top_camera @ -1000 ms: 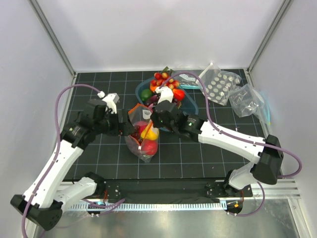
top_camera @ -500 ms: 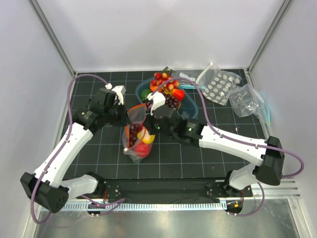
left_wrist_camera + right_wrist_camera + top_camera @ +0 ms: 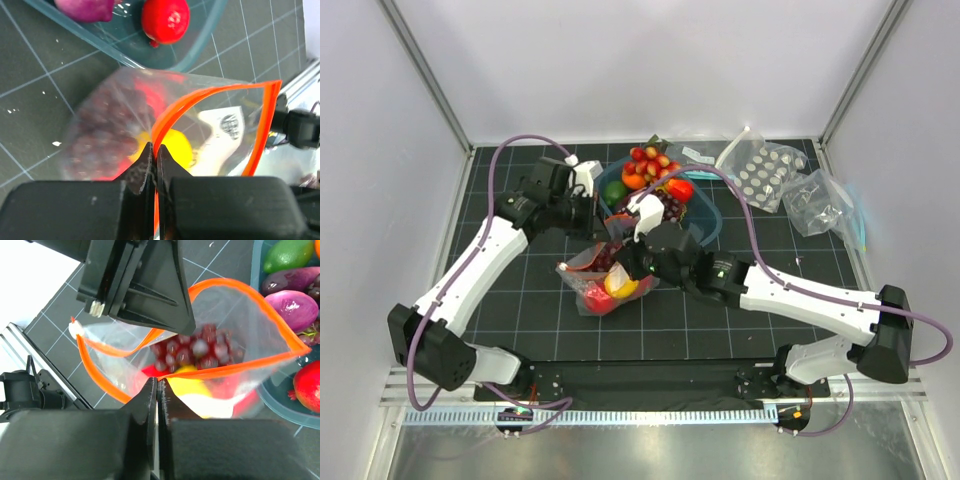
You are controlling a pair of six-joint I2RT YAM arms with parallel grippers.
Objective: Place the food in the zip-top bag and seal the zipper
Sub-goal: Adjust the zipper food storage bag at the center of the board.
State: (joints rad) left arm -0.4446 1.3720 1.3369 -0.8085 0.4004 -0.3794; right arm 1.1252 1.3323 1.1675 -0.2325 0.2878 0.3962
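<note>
The zip-top bag (image 3: 582, 272) hangs over the black mat with its mouth open. Inside it are dark grapes (image 3: 200, 347), a yellow fruit (image 3: 177, 145) and a red fruit (image 3: 595, 298). Its white label (image 3: 225, 125) shows through the plastic. My left gripper (image 3: 154, 147) is shut on the orange-red zipper (image 3: 225, 368) at the far lip of the mouth. My right gripper (image 3: 157, 382) pinches the opposite lip, its jaws together on the strip. In the top view the left gripper (image 3: 603, 232) and the right gripper (image 3: 625, 262) meet over the bag's mouth.
A blue basket (image 3: 712, 218) with more toy food stands right behind the bag. A pouch of white discs (image 3: 760, 170) and a clear pouch with a teal strip (image 3: 825, 205) lie at the back right. Grey walls close in the mat.
The left gripper closed on the zipper lip and swung toward the back. The bag turned as it hung from the grippers, and the right arm shifted nearer with it.
</note>
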